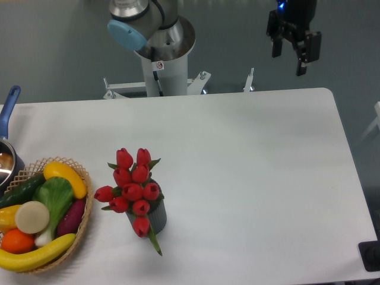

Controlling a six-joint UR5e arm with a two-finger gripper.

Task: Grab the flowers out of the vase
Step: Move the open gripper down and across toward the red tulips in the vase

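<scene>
The flowers (133, 187) are a bunch of red tulip buds with green leaves. They stand in the vase (155, 217), a short dark grey ribbed cylinder at the front left of the white table. One green leaf hangs down over the vase's front. My gripper (289, 61) is high up at the back right, beyond the table's far edge, far from the flowers. Its two black fingers are apart with nothing between them.
A woven basket (83, 225) of fruit and vegetables sits at the front left, close to the vase. A pot with a blue handle (8, 107) is at the left edge. The arm's base (160, 65) stands behind the table. A black object (371, 255) is at the front right corner.
</scene>
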